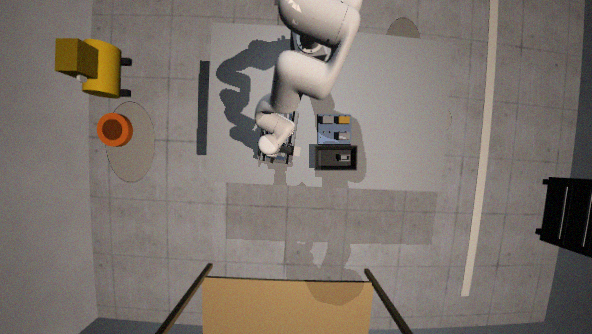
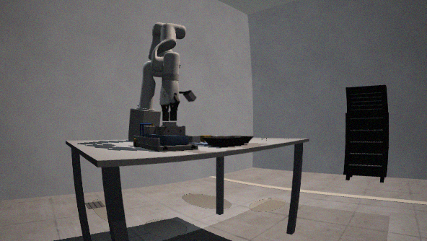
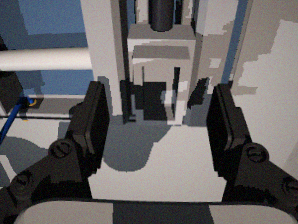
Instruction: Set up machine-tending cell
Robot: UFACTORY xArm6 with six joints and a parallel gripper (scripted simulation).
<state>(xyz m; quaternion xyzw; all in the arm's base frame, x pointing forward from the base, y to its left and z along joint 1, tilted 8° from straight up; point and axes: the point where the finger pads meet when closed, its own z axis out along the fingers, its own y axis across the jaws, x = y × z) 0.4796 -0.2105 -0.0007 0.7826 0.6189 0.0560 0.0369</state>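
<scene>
My gripper [image 3: 158,101] is open and empty, pointing straight down just above the vise [image 3: 160,50]. In the side view the gripper [image 2: 169,112] hangs close over the vise [image 2: 164,138]. In the overhead view my arm covers the vise [image 1: 277,145]. The infeed plate [image 1: 333,129] carries an aluminium blank [image 1: 327,120] and a brass blank [image 1: 344,120]. The dark outfeed tray [image 1: 336,157] holds a small part [image 1: 344,157].
A blue hose [image 3: 16,112] and a white rod [image 3: 43,62] lie at the vise's left side. The arm's base block [image 2: 144,123] stands behind the vise. The tray [image 2: 226,140] sits to the right of the vise on the table.
</scene>
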